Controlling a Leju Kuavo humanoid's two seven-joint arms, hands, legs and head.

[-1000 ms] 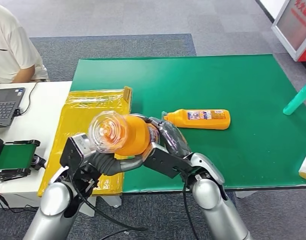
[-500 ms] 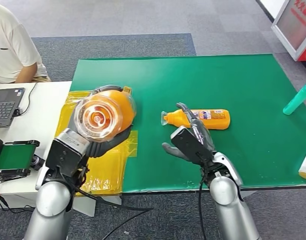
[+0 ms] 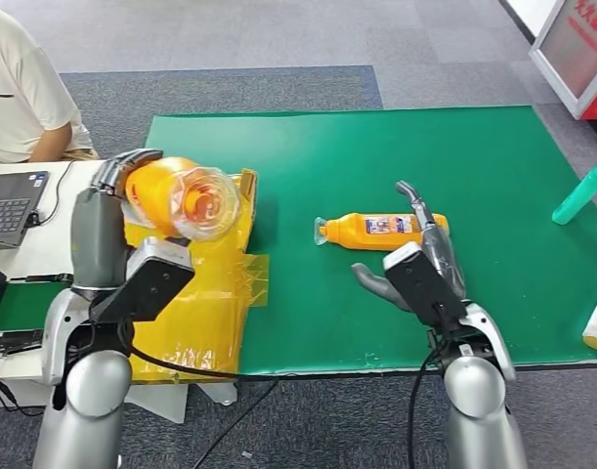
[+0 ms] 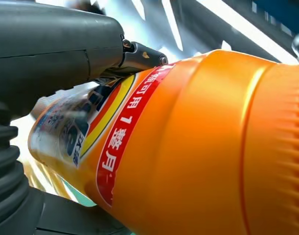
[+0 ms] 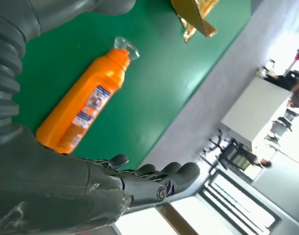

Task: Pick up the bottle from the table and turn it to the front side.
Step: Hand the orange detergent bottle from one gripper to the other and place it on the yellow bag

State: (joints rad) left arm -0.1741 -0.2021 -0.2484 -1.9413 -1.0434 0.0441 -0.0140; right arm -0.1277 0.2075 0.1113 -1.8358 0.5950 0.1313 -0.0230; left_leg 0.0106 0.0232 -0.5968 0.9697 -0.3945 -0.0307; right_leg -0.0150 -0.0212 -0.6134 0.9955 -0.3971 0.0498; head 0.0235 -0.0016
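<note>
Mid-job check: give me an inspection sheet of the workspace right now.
Surface: green mat; yellow bag at its left end.
Job's things: held bottle raised over the bag; second orange bottle lying on the mat.
Clutter: teal bottle at right edge.
Hands: left hand grips the held bottle; right hand open, near the lying bottle.
Cables: black cable along the left arm.
Surroundings: seated person, laptop, grey floor.
</note>
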